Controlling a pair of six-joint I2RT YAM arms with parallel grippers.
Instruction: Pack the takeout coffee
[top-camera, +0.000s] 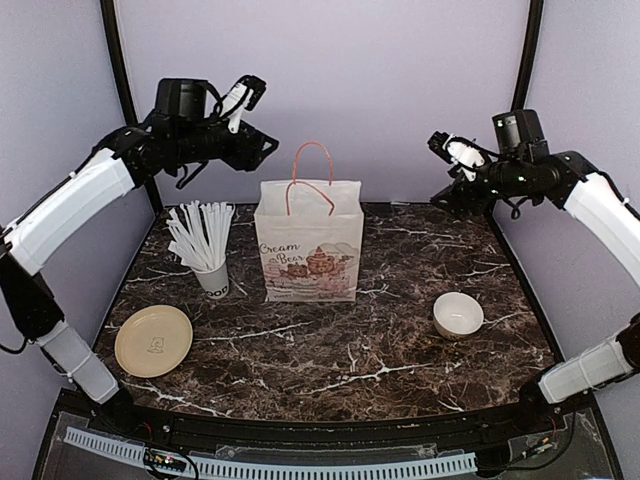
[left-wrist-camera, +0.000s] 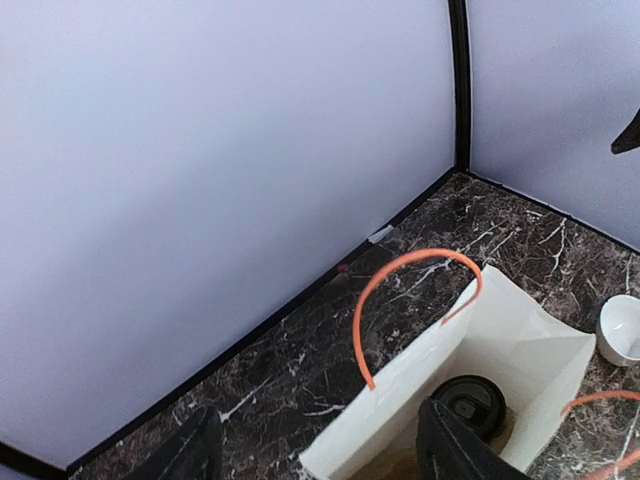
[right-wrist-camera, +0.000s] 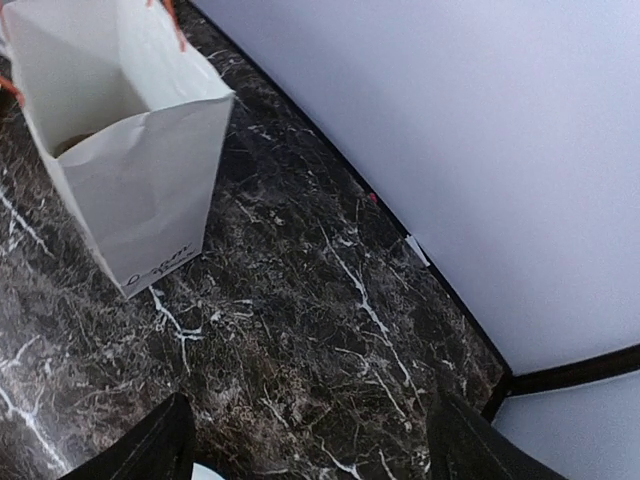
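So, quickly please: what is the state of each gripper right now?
Left gripper: open, holding nothing.
Right gripper: open, holding nothing.

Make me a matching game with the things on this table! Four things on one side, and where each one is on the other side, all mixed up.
Things:
1. black lid
2. yellow plate
3. white bowl
4. cup of straws

Places:
A. just left of the paper bag
B. near-left part of the table
C. inside the paper bag
D. right of the paper bag, standing alone

Pairs: 1-C, 2-B, 3-D, 4-A
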